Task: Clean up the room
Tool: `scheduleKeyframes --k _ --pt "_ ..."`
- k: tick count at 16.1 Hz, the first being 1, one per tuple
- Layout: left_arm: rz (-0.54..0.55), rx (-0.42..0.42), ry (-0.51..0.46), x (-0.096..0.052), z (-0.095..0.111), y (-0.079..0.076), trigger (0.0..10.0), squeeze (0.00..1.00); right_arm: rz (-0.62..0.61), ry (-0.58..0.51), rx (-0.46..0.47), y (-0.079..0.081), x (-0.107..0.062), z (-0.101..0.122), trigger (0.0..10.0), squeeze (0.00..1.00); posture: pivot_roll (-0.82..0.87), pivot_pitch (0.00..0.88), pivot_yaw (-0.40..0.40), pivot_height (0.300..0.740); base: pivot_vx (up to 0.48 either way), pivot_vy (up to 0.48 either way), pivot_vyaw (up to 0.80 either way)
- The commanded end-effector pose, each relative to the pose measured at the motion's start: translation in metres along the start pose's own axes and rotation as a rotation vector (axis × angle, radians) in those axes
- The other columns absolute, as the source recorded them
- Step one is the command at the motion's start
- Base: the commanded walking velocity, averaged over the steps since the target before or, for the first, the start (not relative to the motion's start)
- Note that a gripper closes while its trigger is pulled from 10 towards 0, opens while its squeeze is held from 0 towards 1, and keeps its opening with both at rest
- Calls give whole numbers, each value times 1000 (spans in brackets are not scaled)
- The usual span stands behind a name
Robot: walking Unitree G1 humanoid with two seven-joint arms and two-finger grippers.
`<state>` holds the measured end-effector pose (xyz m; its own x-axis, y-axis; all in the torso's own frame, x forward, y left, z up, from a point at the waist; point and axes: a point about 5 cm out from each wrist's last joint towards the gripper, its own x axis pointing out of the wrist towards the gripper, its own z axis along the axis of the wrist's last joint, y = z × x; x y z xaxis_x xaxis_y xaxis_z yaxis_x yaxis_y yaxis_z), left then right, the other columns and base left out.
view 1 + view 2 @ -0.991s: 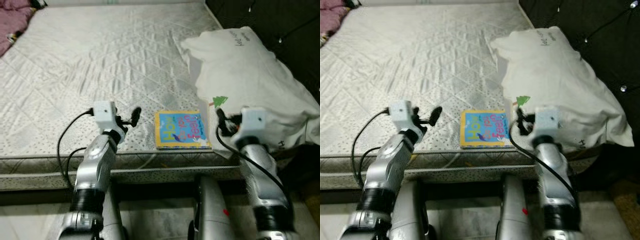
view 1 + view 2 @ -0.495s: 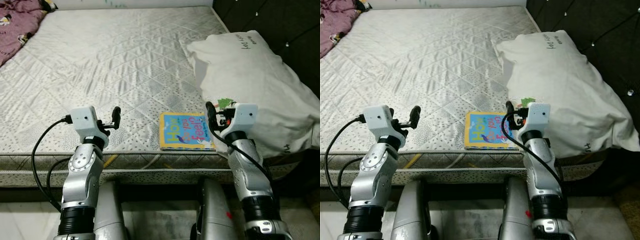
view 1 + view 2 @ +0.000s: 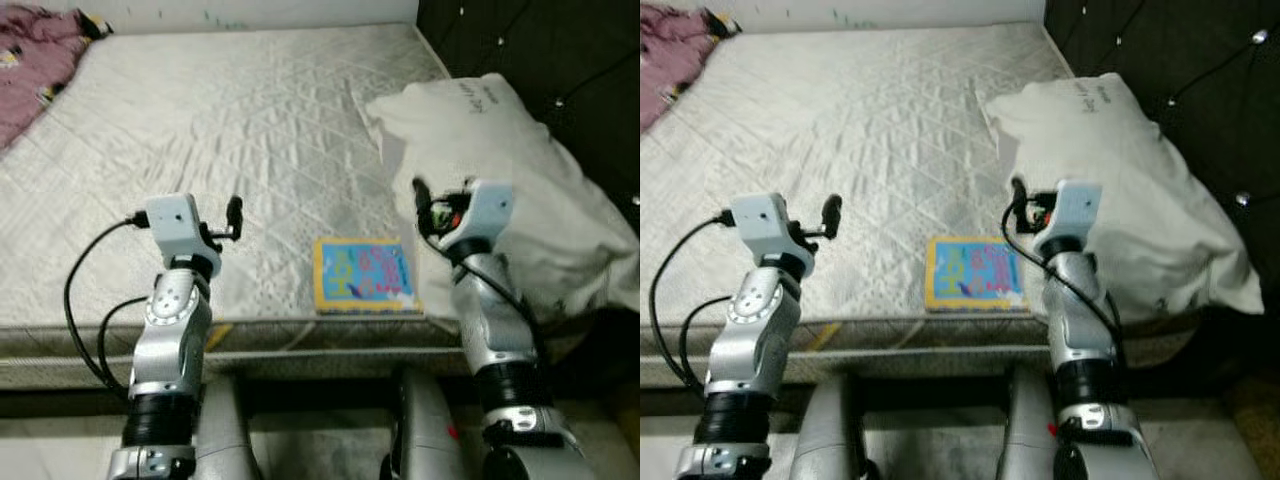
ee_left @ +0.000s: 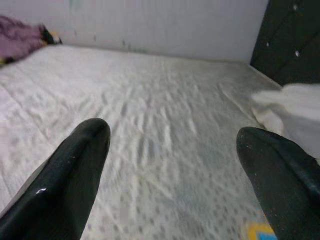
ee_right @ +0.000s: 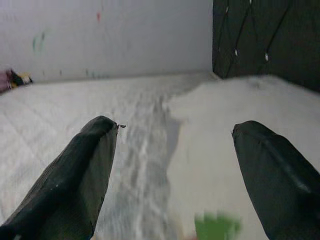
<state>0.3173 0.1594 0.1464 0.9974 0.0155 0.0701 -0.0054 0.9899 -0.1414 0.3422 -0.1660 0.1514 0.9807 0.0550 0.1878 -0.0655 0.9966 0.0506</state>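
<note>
Though the book's [image 3: 364,275] cover lettering is too blurred to read, its yellow border and blue face show at lower centre, flat on the mattress [image 3: 230,120] near the front edge. Purple bedding [image 3: 30,60] is cut off at the upper left corner. At right, the white pillow [image 3: 500,150] lies partly behind the right gripper [image 5: 172,165], raised over it with fingers spread wide, holding nothing. At left, the left gripper [image 4: 172,160] hovers above the mattress, its fingers likewise apart.
</note>
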Motion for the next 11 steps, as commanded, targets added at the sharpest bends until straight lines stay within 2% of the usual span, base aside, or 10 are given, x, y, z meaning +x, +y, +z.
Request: scheduleKeyframes --k 1,6,10,11 --pt "16 16 -14 1 7 2 10000 0 -13 -2 7 0 2 0 10000 0 -8 0 69 633 0 0 0" --pt "-13 6 33 -2 -5 -4 10000 0 -5 7 3 9 -8 -8 10000 0 -29 0 83 690 0 0 0" --pt "12 -6 79 -9 -23 1 10000 0 -26 56 23 3 -15 -23 10000 0 -17 0 66 740 0 0 0" --pt "20 -9 90 -10 -27 2 10000 0 -25 74 22 3 -18 -29 10000 0 -12 0 62 740 0 0 0"
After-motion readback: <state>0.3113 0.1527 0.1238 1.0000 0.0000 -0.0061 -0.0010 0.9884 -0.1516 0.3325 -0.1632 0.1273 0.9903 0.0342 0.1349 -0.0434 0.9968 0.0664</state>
